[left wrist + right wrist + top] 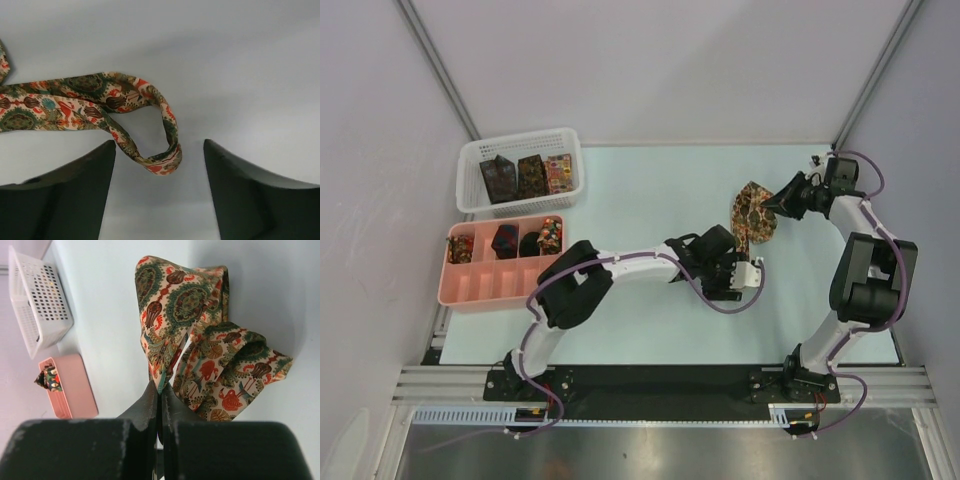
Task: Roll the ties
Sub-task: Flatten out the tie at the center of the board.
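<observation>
A multicoloured patterned tie (753, 214) lies bunched on the table right of centre. My right gripper (772, 207) is shut on its wide end; in the right wrist view the fingers (161, 392) pinch a fold of the tie (185, 315), with folds piled beside them. My left gripper (745, 272) is open and empty just in front of the tie; in the left wrist view a loop of the narrow end (160, 150) lies between and beyond the fingers, apart from them. Several rolled ties (505, 240) sit in the pink tray (480, 290), three oblong patterned things (530, 175) in the white basket (470, 185).
The pink tray and white mesh basket stand at the far left of the table. The right wrist view also shows the basket (35, 300) and tray (70, 385). Grey walls and slanted frame bars enclose the table on three sides.
</observation>
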`<state>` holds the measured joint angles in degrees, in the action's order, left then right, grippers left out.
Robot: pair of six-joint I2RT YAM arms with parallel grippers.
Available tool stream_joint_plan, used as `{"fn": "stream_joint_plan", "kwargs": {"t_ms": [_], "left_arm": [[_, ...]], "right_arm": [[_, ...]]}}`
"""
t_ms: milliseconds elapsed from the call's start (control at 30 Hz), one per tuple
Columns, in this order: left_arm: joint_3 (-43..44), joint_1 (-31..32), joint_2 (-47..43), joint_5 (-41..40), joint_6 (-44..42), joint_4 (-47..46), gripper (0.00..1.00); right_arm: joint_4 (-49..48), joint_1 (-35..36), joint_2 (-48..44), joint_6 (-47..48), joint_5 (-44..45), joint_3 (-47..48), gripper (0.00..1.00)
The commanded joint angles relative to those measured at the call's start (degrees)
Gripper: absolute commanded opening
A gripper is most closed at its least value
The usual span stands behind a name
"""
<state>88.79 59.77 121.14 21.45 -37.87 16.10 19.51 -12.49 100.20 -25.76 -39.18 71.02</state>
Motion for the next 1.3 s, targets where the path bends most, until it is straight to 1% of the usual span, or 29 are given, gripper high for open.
{"fn": "stream_joint_plan", "kwargs": {"t_ms": [0,33,67,167,200,267,367,400,433,500,533,567,600,633,667,700,733,767,833,867,933,967,1000,1033,1067,1100,1133,1200,1267], "left_arm": [[1.7,-0.4,1.0,-4.7,0.5,-2.5,0.41],[-0.4,-0.5,-0.2,-5.1,-1.3,-2.1,0.3],[-2.4,-0.6,-4.1,-5.3,-2.8,-1.8,0.14],[-12.0,-2.2,-12.1,-4.8,-9.5,0.5,0.0],[-14.1,-3.1,-17.0,-4.2,-11.3,2.1,0.0],[-19.3,-6.4,-22.1,-3.1,-17.0,7.7,0.0],[-26.5,-11.2,-29.5,-5.6,-26.9,11.8,0.0],[-28.3,-12.5,-31.4,-6.2,-29.4,11.8,0.0],[-31.2,-14.7,-33.4,-6.9,-34.2,11.8,0.01],[-32.9,-16.8,-34.4,-9.1,-37.8,11.3,0.03],[-33.8,-18.4,-34.4,-9.4,-39.6,10.8,0.04],[-34.0,-19.2,-34.3,-10.2,-40.1,10.3,0.07],[-34.3,-19.8,-34.2,-10.6,-40.4,9.1,0.09],[-34.8,-20.3,-34.1,-10.9,-40.9,8.6,0.12],[-35.2,-20.3,-34.0,-11.5,-40.8,7.9,0.19],[-35.4,-20.3,-34.1,-12.2,-40.8,7.0,0.24],[-36.0,-20.3,-34.1,-12.5,-40.5,6.9,0.29],[-36.1,-20.3,-34.3,-12.8,-40.3,6.7,0.36],[-36.8,-20.6,-34.4,-14.1,-39.0,6.0,0.43],[-37.2,-20.8,-35.0,-14.3,-38.5,5.8,0.5],[-38.1,-22.1,-35.9,-14.3,-37.1,5.5,0.56],[-38.3,-22.6,-36.4,-14.0,-36.3,5.3,0.62],[-38.2,-23.2,-37.6,-13.6,-34.3,5.5,0.66],[-37.6,-24.5,-38.3,-12.3,-33.2,5.9,0.67],[-37.3,-25.0,-39.0,-11.6,-32.1,6.1,0.73],[-36.7,-26.0,-40.4,-10.9,-29.7,6.6,0.75],[-36.3,-26.4,-41.1,-9.4,-28.3,6.8,0.85],[-35.9,-26.9,-43.2,-7.8,-24.0,6.8,0.86],[-35.6,-27.1,-44.5,-6.3,-21.0,6.1,0.88]], "right_arm": [[-2.6,-1.0,-4.7,-2.9,-1.4,0.5,0.0],[-2.3,-2.1,-4.9,-3.2,-1.4,1.0,0.0],[-2.0,-2.7,-5.3,-3.9,-1.7,1.3,0.0],[-1.7,-6.2,-6.6,-6.6,-1.8,1.2,0.0],[-1.1,-7.0,-6.9,-8.2,-1.8,0.9,0.0],[-0.4,-8.9,-7.7,-9.1,-1.9,-1.0,0.0],[0.8,-9.8,-8.5,-10.3,-1.8,-6.2,0.08],[1.3,-9.8,-8.4,-10.2,-2.2,-8.0,0.19],[2.0,-9.7,-7.7,-8.7,-3.0,-9.3,0.26],[6.1,-10.0,-6.2,-5.3,-3.2,-11.2,0.36],[7.6,-10.3,-5.6,-1.4,-1.9,-11.3,0.42],[8.7,-11.4,-4.9,0.3,-1.5,-11.2,0.5],[11.5,-11.8,-4.5,2.9,-1.2,-9.6,0.62],[14.8,-12.0,-3.5,6.3,0.0,-7.0,0.63],[18.5,-12.1,-1.3,14.2,0.7,-4.2,0.63],[24.8,-12.1,-0.4,18.0,0.9,1.1,0.63],[27.6,-12.1,0.2,21.2,2.1,3.2,0.63],[29.6,-12.1,0.0,27.5,2.8,4.5,0.63],[33.3,-11.9,-1.8,33.8,4.7,6.6,0.63],[33.4,-11.5,-3.6,36.3,5.9,6.3,0.63],[33.4,-9.6,-8.5,45.3,10.7,4.7,0.63],[33.2,-8.9,-10.3,48.2,11.9,3.8,0.63],[33.7,-8.3,-13.9,54.6,12.7,2.8,0.63],[34.4,-6.5,-15.5,57.5,12.8,0.5,0.63],[35.8,-5.0,-17.1,60.4,13.4,-0.7,0.63],[35.9,-2.6,-20.2,63.1,16.9,-2.5,0.63],[35.7,2.3,-21.3,63.8,19.2,-5.9,0.63],[33.3,8.0,-23.9,63.8,25.8,-10.0,0.63],[29.5,14.8,-24.4,63.0,29.3,-15.0,0.63]]}}
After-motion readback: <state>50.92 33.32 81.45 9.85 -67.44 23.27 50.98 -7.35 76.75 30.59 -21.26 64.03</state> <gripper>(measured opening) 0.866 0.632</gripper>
